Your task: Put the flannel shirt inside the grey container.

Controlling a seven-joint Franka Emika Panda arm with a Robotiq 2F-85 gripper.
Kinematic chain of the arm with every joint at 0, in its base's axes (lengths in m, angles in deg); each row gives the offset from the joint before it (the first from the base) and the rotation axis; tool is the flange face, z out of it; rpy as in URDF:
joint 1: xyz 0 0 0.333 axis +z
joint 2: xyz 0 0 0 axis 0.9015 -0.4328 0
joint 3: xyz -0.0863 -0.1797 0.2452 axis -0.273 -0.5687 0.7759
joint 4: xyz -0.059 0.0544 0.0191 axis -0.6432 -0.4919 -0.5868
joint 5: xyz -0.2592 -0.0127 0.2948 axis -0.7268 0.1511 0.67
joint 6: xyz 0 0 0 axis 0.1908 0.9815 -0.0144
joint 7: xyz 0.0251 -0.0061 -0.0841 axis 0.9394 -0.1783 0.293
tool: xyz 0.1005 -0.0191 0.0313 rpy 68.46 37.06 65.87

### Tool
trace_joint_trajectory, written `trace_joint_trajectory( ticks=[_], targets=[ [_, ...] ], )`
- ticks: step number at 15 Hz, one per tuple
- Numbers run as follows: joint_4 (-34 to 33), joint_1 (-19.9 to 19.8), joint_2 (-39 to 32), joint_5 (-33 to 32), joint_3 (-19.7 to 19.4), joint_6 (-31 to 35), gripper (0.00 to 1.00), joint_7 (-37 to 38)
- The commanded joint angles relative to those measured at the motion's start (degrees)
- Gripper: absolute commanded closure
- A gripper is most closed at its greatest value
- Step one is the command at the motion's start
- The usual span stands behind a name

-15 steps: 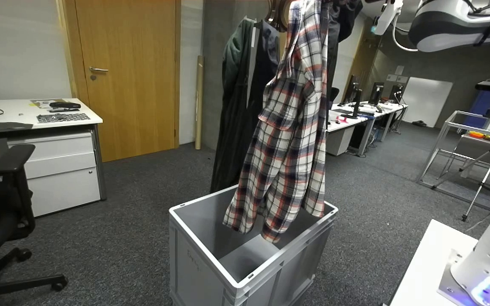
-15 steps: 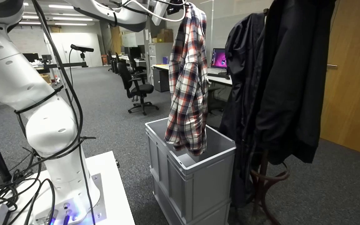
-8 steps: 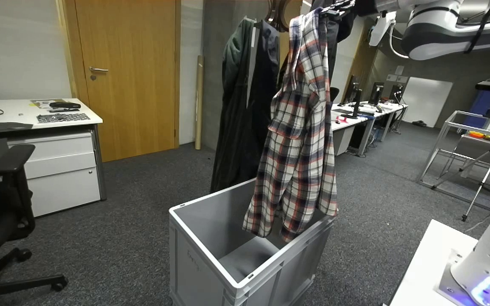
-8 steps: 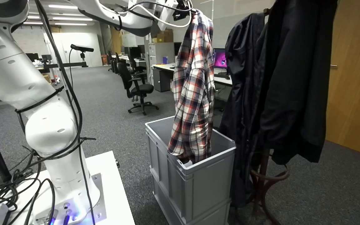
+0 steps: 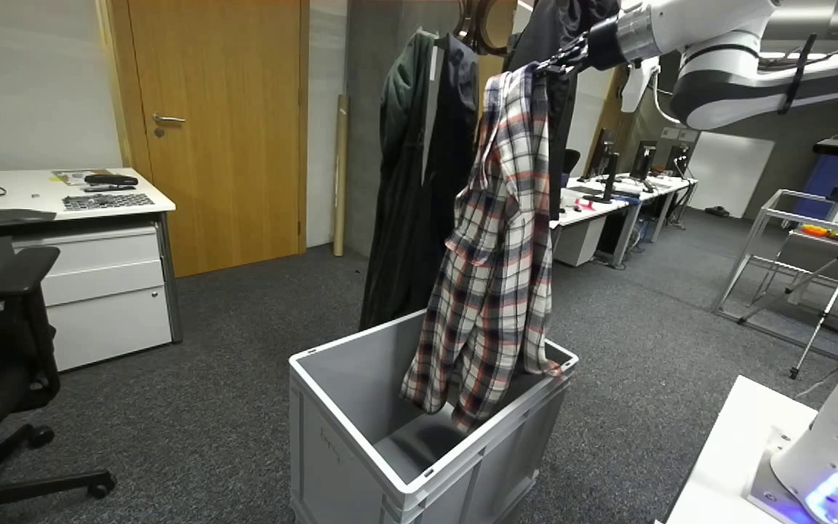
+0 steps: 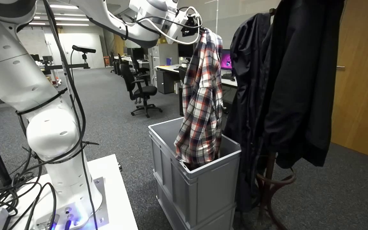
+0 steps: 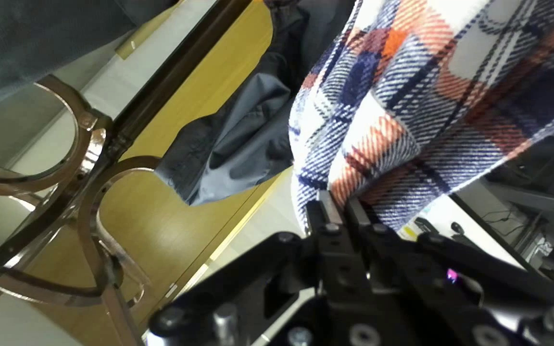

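The flannel shirt [image 5: 495,240] hangs from my gripper [image 5: 548,67], red, white and dark plaid; it also shows in an exterior view [image 6: 201,95] and the wrist view [image 7: 402,96]. In the wrist view my gripper [image 7: 343,204] is closed on a bunched fold of it, with a narrow gap of cloth between the fingers. The grey container [image 5: 339,437] stands under the shirt, also in an exterior view [image 6: 214,187]. The lower ends hang inside its opening, below rim level. One hem corner is at the robot-side rim; I cannot tell if it touches.
Dark coats [image 6: 295,86] hang on a brown wooden coat stand [image 6: 275,182] close beside the container. The stand's curved hooks [image 7: 89,139] and a dark sleeve [image 7: 238,139] are near my gripper in the wrist view. A white drawer cabinet [image 5: 106,291] stands farther off.
My gripper has come down with the shirt still held, and the lower ends now hang deeper in the container. The shirt has swung a little sideways. The container has not moved.
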Motion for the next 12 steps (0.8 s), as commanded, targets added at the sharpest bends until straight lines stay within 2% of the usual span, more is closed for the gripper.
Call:
trace_joint_trajectory(
  ticks=[1, 5, 7, 9, 12],
  targets=[
    [1.4, 1.8, 1.5, 9.6, -0.3, -4.3, 0.99, -11.8],
    [1.6, 3.9, 2.0, 23.1, 0.0, -12.8, 0.99, -24.3],
    [0.7, 4.0, 2.3, 27.8, 0.6, -18.1, 0.99, -28.9],
    [0.0, 3.1, 2.7, 29.9, 1.3, -22.0, 0.99, -31.6],
    [1.4, 2.2, 1.5, 29.2, 2.2, -21.0, 0.94, -29.4]
  ],
)
